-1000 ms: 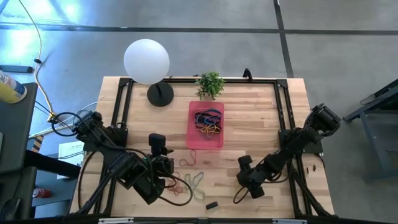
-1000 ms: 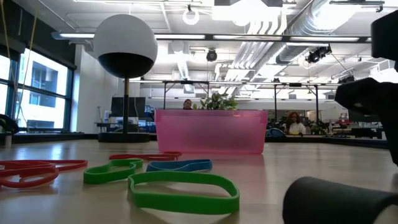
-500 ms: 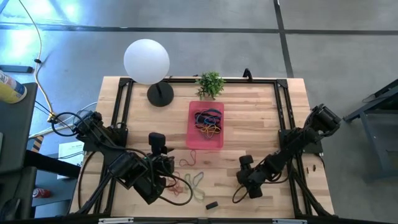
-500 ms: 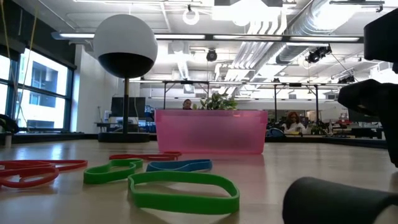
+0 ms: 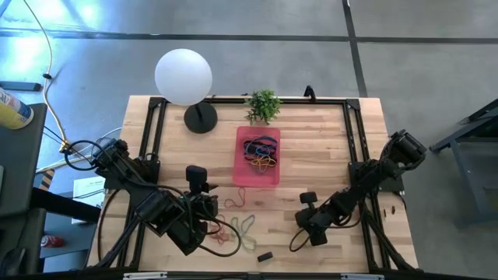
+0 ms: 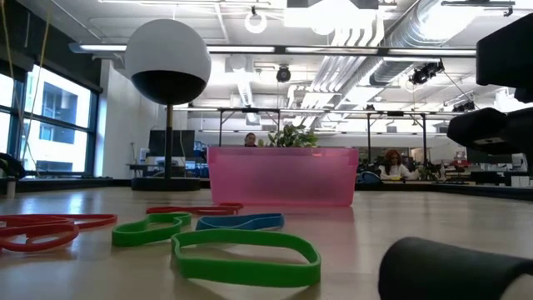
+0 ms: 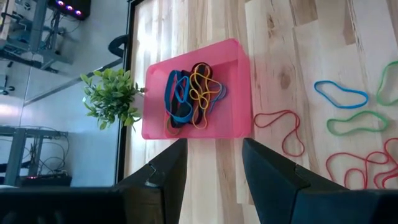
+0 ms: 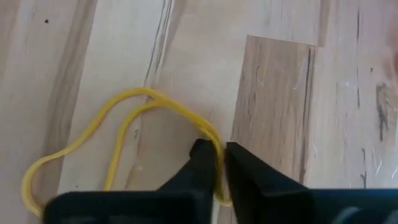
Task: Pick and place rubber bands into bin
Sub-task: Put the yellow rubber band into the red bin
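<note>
One yellow rubber band (image 8: 118, 134) is now pinched in your right gripper (image 8: 214, 163), whose jaws were wide open a second ago and have snapped shut on it down at the table's near side. Your left gripper (image 7: 214, 165) hovers partly open, holding nothing, over the loose bands (image 5: 233, 227). You've got bare tabletop between you and the pink bin (image 5: 240, 175), so there's room to lift straight across.

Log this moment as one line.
right gripper: shut on yellow band, on table | left gripper: open, waiting over loose bands | bin: holds several bands
</note>
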